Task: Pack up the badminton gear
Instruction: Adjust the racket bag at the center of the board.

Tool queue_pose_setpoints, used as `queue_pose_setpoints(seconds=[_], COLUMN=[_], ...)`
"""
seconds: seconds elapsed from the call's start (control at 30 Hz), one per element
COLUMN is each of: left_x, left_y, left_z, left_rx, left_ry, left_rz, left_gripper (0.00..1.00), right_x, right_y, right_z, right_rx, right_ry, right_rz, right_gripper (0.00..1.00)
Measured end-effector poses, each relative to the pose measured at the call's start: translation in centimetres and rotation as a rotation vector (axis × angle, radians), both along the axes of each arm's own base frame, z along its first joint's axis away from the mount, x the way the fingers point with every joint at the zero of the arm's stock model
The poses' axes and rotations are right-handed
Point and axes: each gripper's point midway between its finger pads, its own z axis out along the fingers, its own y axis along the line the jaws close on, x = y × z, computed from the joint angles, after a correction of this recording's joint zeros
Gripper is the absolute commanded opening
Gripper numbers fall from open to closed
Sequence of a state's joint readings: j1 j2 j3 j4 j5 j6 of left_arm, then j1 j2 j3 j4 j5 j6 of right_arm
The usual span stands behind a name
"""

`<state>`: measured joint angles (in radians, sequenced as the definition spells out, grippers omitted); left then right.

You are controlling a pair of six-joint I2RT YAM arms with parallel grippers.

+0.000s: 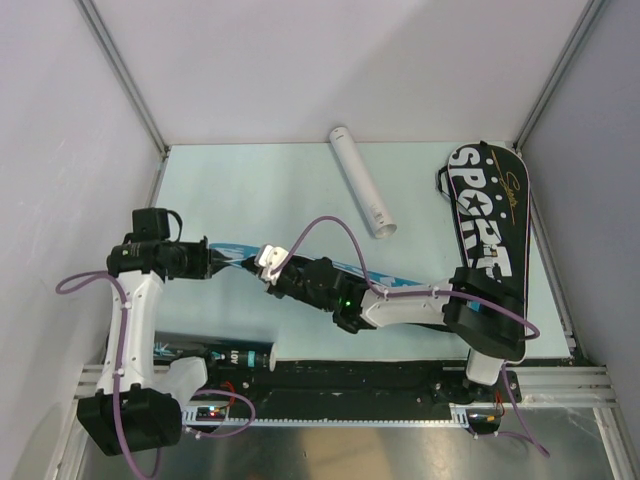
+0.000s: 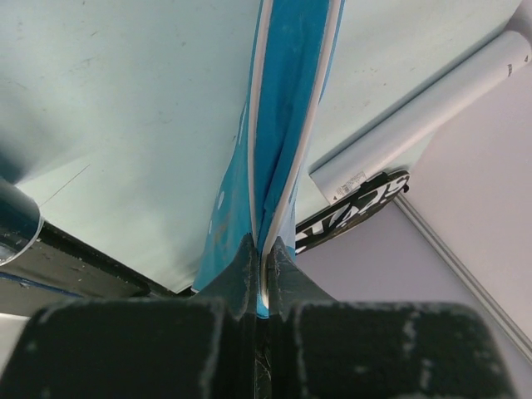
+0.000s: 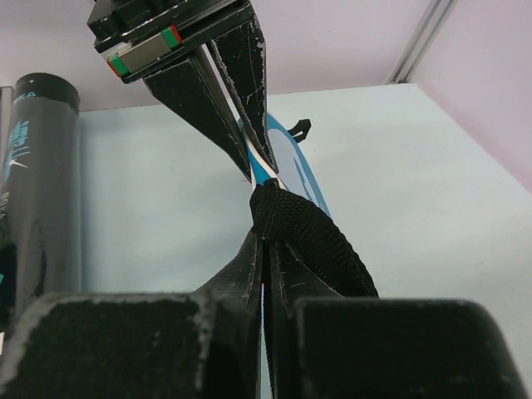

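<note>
A blue racket cover with white piping lies slanted across the table middle, largely under my right arm. My left gripper is shut on its left end; the left wrist view shows the jaws pinching the blue cover's piped edge at the left gripper. My right gripper meets it tip to tip. In the right wrist view the right gripper is shut on the cover's black webbing strap, with the left gripper's fingers just beyond. A black "SPORT" cover lies at the right.
A white shuttle tube lies diagonally at the back middle, also seen as the white tube in the left wrist view. A black tube lies along the near edge by the left arm's base. Walls enclose the table on three sides.
</note>
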<state>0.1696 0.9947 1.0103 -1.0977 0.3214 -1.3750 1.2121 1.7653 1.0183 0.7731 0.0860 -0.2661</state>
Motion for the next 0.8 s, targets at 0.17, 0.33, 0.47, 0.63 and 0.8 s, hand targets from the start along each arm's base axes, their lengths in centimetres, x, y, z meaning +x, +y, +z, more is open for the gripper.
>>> queue_pose_setpoints(seconds=[0.17, 0.33, 0.47, 0.63, 0.8], left_x=[-0.3, -0.4, -0.4, -0.4, -0.4], left_y=[0.0, -0.1, -0.2, -0.3, -0.5], left_z=[-0.3, -0.3, -0.2, -0.3, 0.0], left_rx=[0.001, 0.004, -0.002, -0.005, -0.009], left_ry=[0.017, 0.023, 0.02, 0.022, 0.031], left_rz=[-0.008, -0.016, -0.025, -0.027, -0.035], left_gripper=[0.0, 0.0, 0.0, 0.0, 0.0], right_x=[-0.3, -0.6, -0.5, -0.5, -0.4], right_y=[-0.2, -0.6, -0.8, -0.9, -1.3], right_z=[-0.3, -0.2, -0.1, -0.1, 0.0], right_rx=[-0.014, -0.041, -0.054, -0.068, -0.073], right_ry=[0.036, 0.077, 0.126, 0.163, 0.2], right_rz=[0.017, 0.047, 0.092, 0.11, 0.114], right_gripper=[0.04, 0.0, 0.0, 0.0, 0.0])
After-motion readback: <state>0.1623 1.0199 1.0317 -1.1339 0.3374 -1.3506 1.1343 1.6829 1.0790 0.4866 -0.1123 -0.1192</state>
